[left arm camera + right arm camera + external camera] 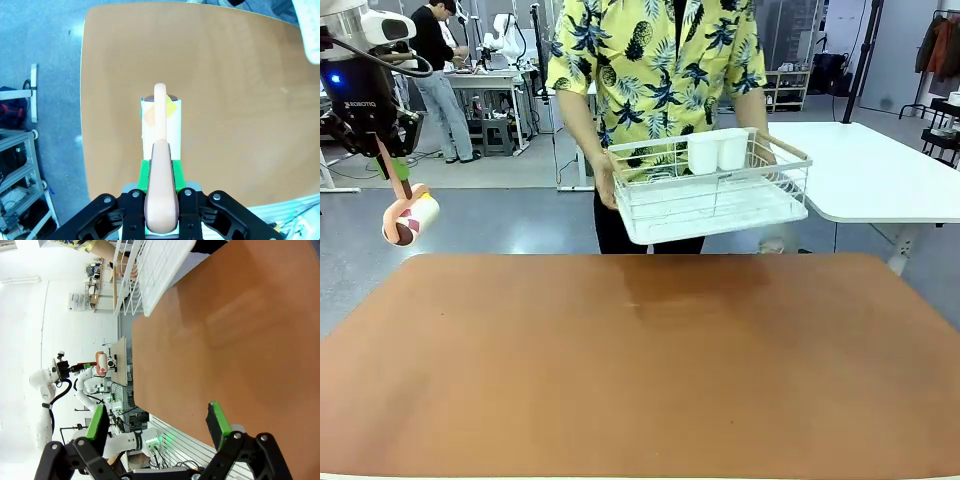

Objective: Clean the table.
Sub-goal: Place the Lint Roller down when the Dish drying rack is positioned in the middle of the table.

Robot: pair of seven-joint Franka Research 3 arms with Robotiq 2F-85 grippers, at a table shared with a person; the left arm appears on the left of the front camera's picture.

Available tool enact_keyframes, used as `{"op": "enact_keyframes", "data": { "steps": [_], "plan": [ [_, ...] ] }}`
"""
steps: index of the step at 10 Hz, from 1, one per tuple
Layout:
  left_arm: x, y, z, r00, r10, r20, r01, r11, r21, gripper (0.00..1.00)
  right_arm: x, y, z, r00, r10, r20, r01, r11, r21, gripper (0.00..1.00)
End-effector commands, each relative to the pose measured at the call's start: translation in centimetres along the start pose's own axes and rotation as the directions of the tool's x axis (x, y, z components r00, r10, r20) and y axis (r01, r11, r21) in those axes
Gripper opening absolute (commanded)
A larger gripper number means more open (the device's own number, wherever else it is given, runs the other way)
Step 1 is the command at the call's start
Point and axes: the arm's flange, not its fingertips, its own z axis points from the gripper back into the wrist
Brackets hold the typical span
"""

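The reddish-brown table (640,370) has a bare top. My left gripper (382,150) hangs above and beyond its far left corner, shut on the pink handle of a lint roller (410,218) whose white patterned head points down at a slant. In the left wrist view the handle (160,165) sits clamped between the green pads of the left gripper (161,180), with the roller head over the table (240,100) near its edge. My right gripper (157,422) is open and holds nothing, above the table (225,340).
A person at the far side holds a white wire dish rack (710,195) with both hands, just above the table's far edge; two white cups (717,150) stand in it. A white-topped table (880,170) stands at the back right.
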Motion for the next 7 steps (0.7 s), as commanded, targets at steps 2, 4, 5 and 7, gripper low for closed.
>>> {"op": "enact_keyframes", "data": {
  "steps": [2, 4, 5, 7],
  "plan": [
    [-0.18, 0.26, 0.39, 1.000, -0.005, -0.003, 0.005, 1.000, 0.014, 0.21, 0.07, 0.22, 0.05, 1.000, 0.019, 0.004, -0.019, 1.000, 0.014, 1.00],
    [-0.18, 0.26, 0.39, 1.000, -0.005, -0.003, 0.005, 1.000, 0.014, 0.21, 0.07, 0.22, 0.05, 1.000, 0.019, 0.004, -0.019, 1.000, 0.014, 1.00],
    [-0.18, 0.26, 0.39, 1.000, -0.005, -0.003, 0.005, 1.000, 0.014, 0.21, 0.07, 0.22, 0.05, 1.000, 0.019, 0.004, -0.019, 1.000, 0.014, 1.00],
    [-0.18, 0.26, 0.39, 1.000, -0.005, -0.003, 0.005, 1.000, 0.014, 0.21, 0.07, 0.22, 0.05, 1.000, 0.019, 0.004, -0.019, 1.000, 0.014, 1.00]
  ]
}}
